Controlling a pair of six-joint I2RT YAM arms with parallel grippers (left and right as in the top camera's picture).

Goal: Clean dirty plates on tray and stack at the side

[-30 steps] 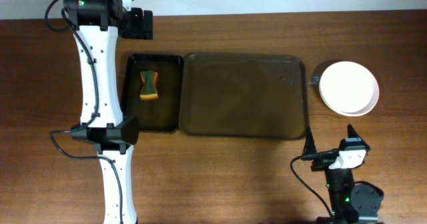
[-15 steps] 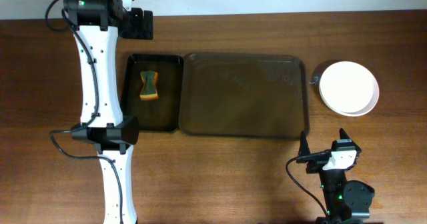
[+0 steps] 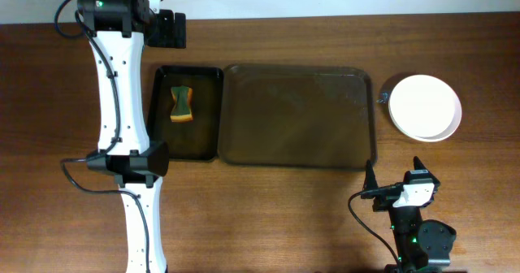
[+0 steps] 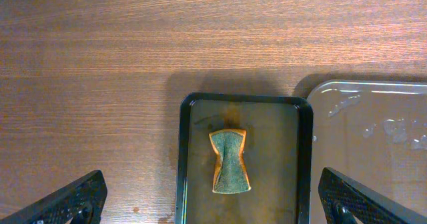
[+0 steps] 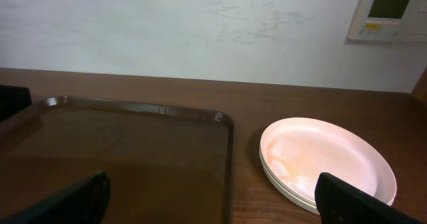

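A stack of two white plates sits on the table right of the large brown tray; in the right wrist view the top plate shows faint orange smears. The large tray holds no plates. A yellow-green sponge lies in the small black tray. My left gripper is open and empty, high above the table's back edge; in its wrist view the sponge lies below. My right gripper is open and empty near the front edge, short of the plates, and also shows in its wrist view.
The left arm's white links run along the table's left side beside the small tray. A wall with a thermostat panel stands behind the table. Bare wood surrounds the trays and plates.
My right gripper has drawn back slightly toward the front edge and to the left. The left arm, sponge and plates have not moved.
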